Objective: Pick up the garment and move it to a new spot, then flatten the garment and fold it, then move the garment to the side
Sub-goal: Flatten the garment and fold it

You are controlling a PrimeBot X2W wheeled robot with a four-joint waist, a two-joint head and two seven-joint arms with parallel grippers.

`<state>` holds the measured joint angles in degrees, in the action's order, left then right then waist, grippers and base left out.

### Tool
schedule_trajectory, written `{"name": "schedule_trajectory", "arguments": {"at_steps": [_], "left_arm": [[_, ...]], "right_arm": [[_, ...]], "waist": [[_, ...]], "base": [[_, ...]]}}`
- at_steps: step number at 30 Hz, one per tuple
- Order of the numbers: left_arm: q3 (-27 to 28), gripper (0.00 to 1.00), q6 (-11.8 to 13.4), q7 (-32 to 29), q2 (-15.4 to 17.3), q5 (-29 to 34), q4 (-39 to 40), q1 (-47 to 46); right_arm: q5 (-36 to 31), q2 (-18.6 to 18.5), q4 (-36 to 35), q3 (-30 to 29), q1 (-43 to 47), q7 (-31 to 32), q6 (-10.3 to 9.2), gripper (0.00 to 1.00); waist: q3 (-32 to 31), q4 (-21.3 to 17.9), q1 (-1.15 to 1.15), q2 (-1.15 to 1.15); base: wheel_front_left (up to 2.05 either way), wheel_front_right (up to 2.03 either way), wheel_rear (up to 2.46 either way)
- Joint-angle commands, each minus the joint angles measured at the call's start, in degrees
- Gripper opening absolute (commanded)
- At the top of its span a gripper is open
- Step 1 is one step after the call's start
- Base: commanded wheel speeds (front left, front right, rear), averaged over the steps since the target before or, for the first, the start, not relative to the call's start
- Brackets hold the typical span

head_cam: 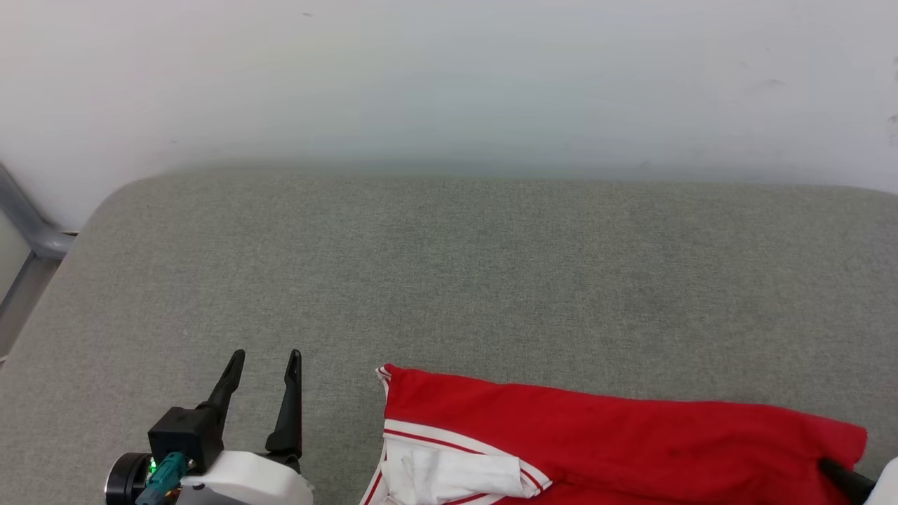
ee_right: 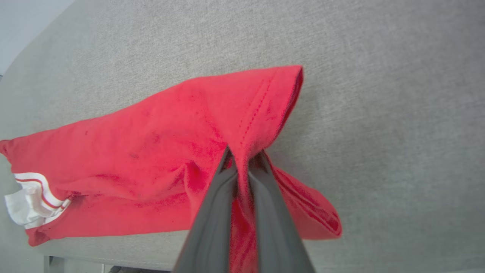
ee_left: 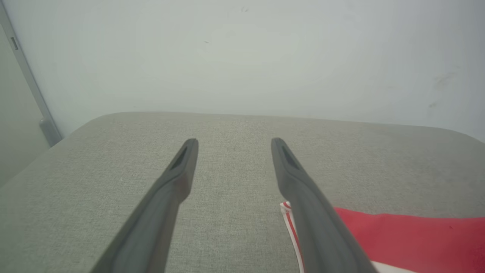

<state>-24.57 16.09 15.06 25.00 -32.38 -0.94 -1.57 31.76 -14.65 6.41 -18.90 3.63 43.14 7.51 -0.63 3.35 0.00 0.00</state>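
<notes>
The garment (head_cam: 617, 442), a red shirt with white, red-striped trim, lies folded along the near edge of the grey cushion, its white sleeve at the left end. In the right wrist view my right gripper (ee_right: 244, 156) is shut on a pinched fold of red cloth near the garment's (ee_right: 159, 151) hemmed end. Only a dark finger and a bit of the white housing of that gripper (head_cam: 845, 478) show in the head view, at the shirt's right end. My left gripper (head_cam: 269, 359) stands open over bare cushion, left of the shirt. In the left wrist view its fingers (ee_left: 233, 146) hold nothing, and the garment's (ee_left: 409, 239) striped corner lies by the right finger.
The grey cushioned surface (head_cam: 449, 280) runs back to a pale wall (head_cam: 449, 77). A grey metal frame (head_cam: 31, 231) stands off its far left corner. The cushion's near edge (ee_right: 113, 261) lies just below the shirt in the right wrist view.
</notes>
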Motion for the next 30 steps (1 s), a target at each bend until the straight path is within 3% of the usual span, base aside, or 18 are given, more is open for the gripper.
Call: {"name": "schedule_trajectory", "arguments": {"at_steps": [1, 7, 13, 16, 19, 30], "left_arm": [[0.0, 1.0, -0.2, 0.1, 0.0, 0.1, 0.0, 0.3], [-0.1, 1.0, -0.2, 0.1, 0.2, 0.2, -0.1, -0.3], [-0.3, 1.0, -0.2, 0.0, 0.3, 0.1, -0.2, -0.7], [-0.7, 1.0, -0.4, -0.1, 0.1, 0.3, 0.0, -1.4], [-1.1, 1.0, -0.9, -0.3, -0.1, 0.5, 0.1, -2.2], [-1.5, 1.0, -2.4, 0.0, -2.1, 1.1, -0.8, -6.1]], "right_arm": [[2.4, 1.7, -0.1, -0.6, -0.9, 0.6, -0.05, 0.0], [19.8, 8.9, -1.2, -5.4, -3.2, 9.8, -0.04, 0.0], [36.6, 11.8, -0.9, -5.8, -5.1, 17.4, -0.04, 0.0], [45.4, 11.9, 1.0, -1.4, -5.7, 16.3, -0.04, 0.0], [50.2, 11.8, 1.4, 4.9, -5.7, 13.6, -0.04, 0.0], [54.2, 11.8, 3.4, 25.4, -9.5, 2.9, -0.04, 0.0]], "waist": [[0.0, -0.1, 0.0, 0.0], [-0.1, 0.3, 0.0, 0.0], [-0.2, 1.3, 0.0, 0.0], [0.0, 2.2, 0.0, 0.0], [0.8, 3.3, 0.0, 0.0], [6.4, 7.7, 0.0, 0.0]], "base": [[0.0, 0.0, 0.0], [0.0, 0.0, 0.0], [0.0, 0.0, 0.0], [0.0, 0.0, 0.0], [0.0, 0.0, 0.0], [0.0, 0.0, 0.0]]}}
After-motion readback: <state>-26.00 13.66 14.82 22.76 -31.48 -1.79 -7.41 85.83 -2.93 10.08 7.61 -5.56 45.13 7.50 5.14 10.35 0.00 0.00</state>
